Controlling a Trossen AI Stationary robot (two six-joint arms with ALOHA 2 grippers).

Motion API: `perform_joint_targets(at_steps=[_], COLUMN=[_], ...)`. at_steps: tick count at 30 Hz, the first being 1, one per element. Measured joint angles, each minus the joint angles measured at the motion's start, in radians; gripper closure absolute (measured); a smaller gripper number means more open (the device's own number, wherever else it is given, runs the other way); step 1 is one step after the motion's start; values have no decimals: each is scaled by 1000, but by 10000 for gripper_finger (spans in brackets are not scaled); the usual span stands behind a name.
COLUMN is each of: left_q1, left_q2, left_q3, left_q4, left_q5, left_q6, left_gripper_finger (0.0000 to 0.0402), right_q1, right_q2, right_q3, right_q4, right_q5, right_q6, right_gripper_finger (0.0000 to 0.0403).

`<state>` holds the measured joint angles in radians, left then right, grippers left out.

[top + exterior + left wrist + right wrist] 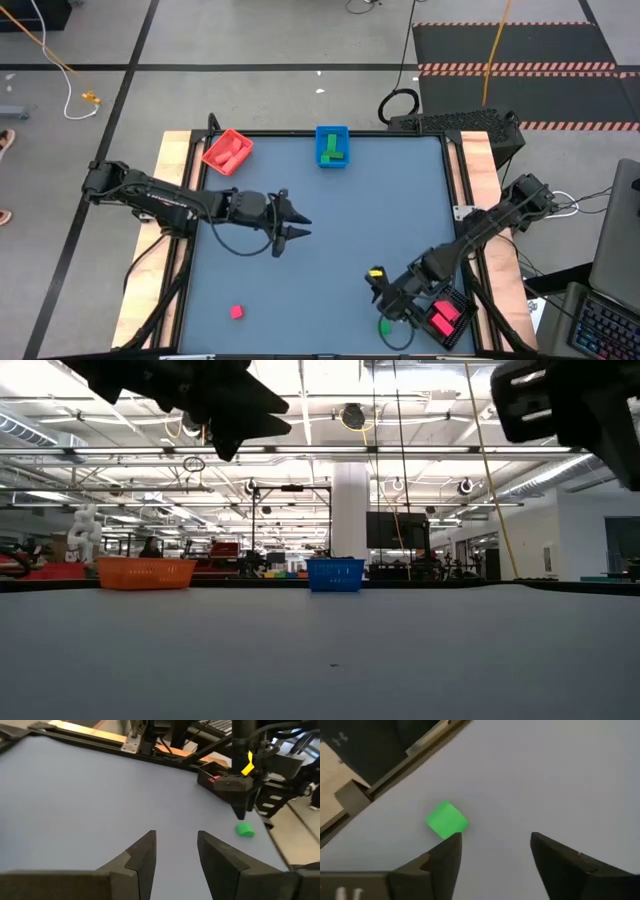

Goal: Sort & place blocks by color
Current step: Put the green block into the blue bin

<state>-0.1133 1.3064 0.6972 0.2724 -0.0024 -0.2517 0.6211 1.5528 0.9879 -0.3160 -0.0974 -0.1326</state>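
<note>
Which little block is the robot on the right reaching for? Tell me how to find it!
Look at the table's near right corner, where the black tray sits. Just beside that tray, the right gripper hangs open above the table. The green block lies there by one fingertip; it is the only green block loose on the table, while the other loose one, the red block, lies far off.

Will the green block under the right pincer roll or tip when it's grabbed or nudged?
The green block looks flat-faced and squat, so it should slide, not roll. It seems rigid and probably light. It lies beside one finger of the open right pincer, so closing now might just nudge it.
</note>
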Motion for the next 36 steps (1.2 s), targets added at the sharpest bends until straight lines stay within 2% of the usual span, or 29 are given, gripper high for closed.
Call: perform_joint_targets(at_steps=[3,7,12,19,24,29,36], left_q1=[-23,-65,-129,-222,-267,-320,-370], left_q2=[0,0,0,0,0,0,1], left_q3=[0,0,0,0,0,0,0], left_q4=[-1,-7,-6,9,52,74,74], left_q5=[-4,-60,-141,-313,-371,-449,-546], left_q6=[-40,-86,-182,-324,-409,-448,-470], left_gripper_finger=[256,256,256,256,256,256,256], right_q1=[10,30,67,100,101,101,100], right_q2=[0,0,0,47,93,129,165], right_q3=[0,0,0,0,0,0,0], right_q4=[3,23,58,70,95,129,137], right_q5=[-2,-3,-12,-41,-69,-115,-118], right_q6=[-26,-61,-117,-202,-271,-354,-451], right_gripper_finger=[140,121,120,121,121,122,122])
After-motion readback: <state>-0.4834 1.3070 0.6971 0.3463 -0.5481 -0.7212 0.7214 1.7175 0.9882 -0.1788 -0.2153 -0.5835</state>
